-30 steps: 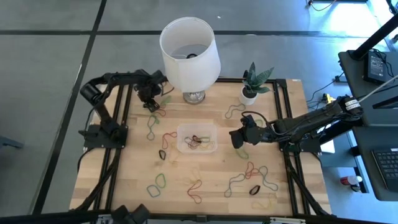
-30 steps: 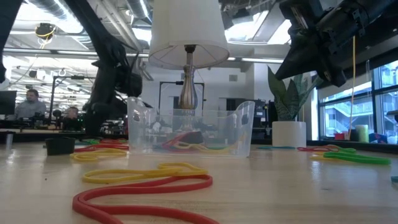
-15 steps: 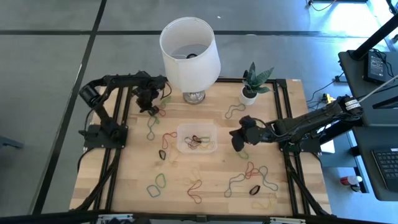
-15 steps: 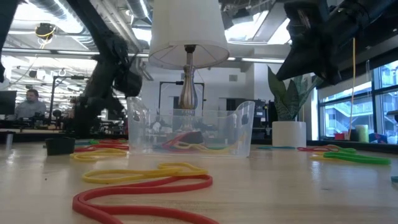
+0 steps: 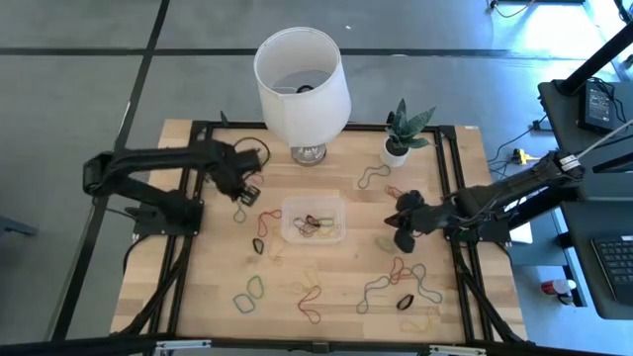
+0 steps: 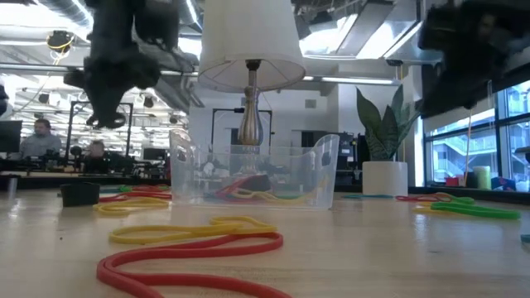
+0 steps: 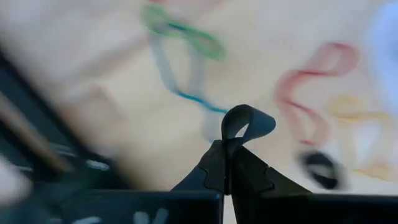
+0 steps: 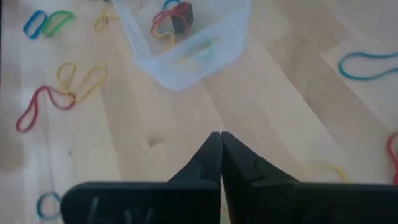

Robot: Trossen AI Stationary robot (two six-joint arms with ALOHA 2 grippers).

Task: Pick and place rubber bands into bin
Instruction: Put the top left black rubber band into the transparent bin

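Observation:
My left gripper hangs above the table left of the bin, shut on a black rubber band. The clear bin sits at the table's middle with several bands inside. Loose rubber bands lie flat all around it, such as a red one and a green one. My right gripper is right of the bin, shut, with nothing between its fingers; it slants down toward the bin. My left gripper pinches the black band between its two fingertips, at the band's lower bend. The fingers point down from above. A small loop of the band stands out past the fingertips, lifted clear of the table.
A white lampshade on a metal base stands at the far edge, a small potted plant to its right. Black frame rails run along the table's sides. More bands lie near the front right.
My left gripper has risen from the table top near the lamp and gone toward the near edge and the bin, turning about its own axis. My right gripper has drawn back from the bin toward the table's right edge, rolling as it went.

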